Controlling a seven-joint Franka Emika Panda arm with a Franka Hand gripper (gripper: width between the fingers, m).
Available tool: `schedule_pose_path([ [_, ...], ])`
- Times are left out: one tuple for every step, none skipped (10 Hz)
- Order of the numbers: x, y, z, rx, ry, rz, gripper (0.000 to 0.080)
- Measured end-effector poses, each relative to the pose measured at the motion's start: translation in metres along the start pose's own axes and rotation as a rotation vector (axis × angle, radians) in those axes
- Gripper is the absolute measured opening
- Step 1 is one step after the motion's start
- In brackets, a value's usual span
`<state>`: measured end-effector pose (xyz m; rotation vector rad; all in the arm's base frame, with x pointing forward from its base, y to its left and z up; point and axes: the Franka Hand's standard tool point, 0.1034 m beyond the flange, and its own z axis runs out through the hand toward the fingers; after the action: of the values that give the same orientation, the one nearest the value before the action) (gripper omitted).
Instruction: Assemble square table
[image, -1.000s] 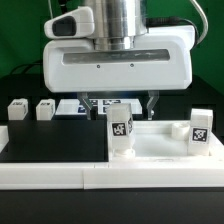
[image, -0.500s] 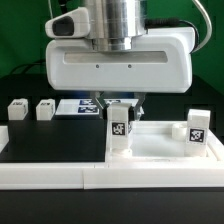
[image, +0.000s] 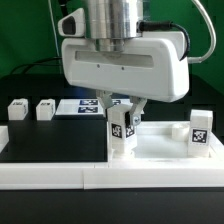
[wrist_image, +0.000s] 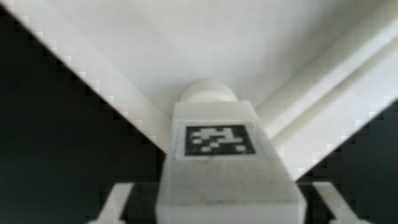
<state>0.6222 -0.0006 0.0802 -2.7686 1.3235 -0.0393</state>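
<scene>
Four small white tagged legs show in the exterior view: an outer leg (image: 17, 110) and an inner leg (image: 45, 109) on the black table (image: 50, 140) toward that view's left, a third leg (image: 122, 131) clamped between the two fingers of the one claw (image: 122, 114), and a fourth leg (image: 200, 132) at that view's right. There is one square slab (image: 160, 148), one marker board (image: 85, 105) and one long white bar fence (image: 40, 178). The wrist view holds a single leg, bearing one tag (wrist_image: 217, 140).
</scene>
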Motion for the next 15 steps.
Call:
schedule_pose_path([
  [0.0002,-0.0013,0.0005,0.009,0.002,0.069,0.0291],
  [0.0016,-0.0002,0.0010,0.024,0.001,0.204,0.0291],
  [0.0050,0.0031,0.0019,0.049,-0.004,0.315,0.0291],
  [0.0062,0.0050,0.0023,0.067,-0.028,0.405,0.0291],
  [0.0044,0.0046,0.0024,0.063,-0.045,0.548,0.0292],
  [0.0037,0.0045,0.0026,0.061,-0.052,0.631,0.0292],
  [0.0036,0.0047,0.0026,0.061,-0.056,0.690,0.0292],
  [0.0036,0.0049,0.0027,0.060,-0.057,0.718,0.0292],
  [0.0035,0.0049,0.0032,0.060,-0.056,0.694,0.0292],
  [0.0034,0.0049,0.0032,0.060,-0.055,0.677,0.0449],
  [0.0029,0.0043,0.0025,0.059,-0.053,0.642,0.0573],
  [0.0006,0.0018,-0.0003,0.052,-0.037,0.434,0.0634],
  [-0.0020,-0.0017,-0.0007,0.051,-0.021,0.273,0.0634],
  [-0.0037,-0.0023,0.0003,0.053,-0.016,0.197,0.0646],
  [-0.0023,-0.0012,0.0003,0.053,-0.014,0.132,0.0646],
])
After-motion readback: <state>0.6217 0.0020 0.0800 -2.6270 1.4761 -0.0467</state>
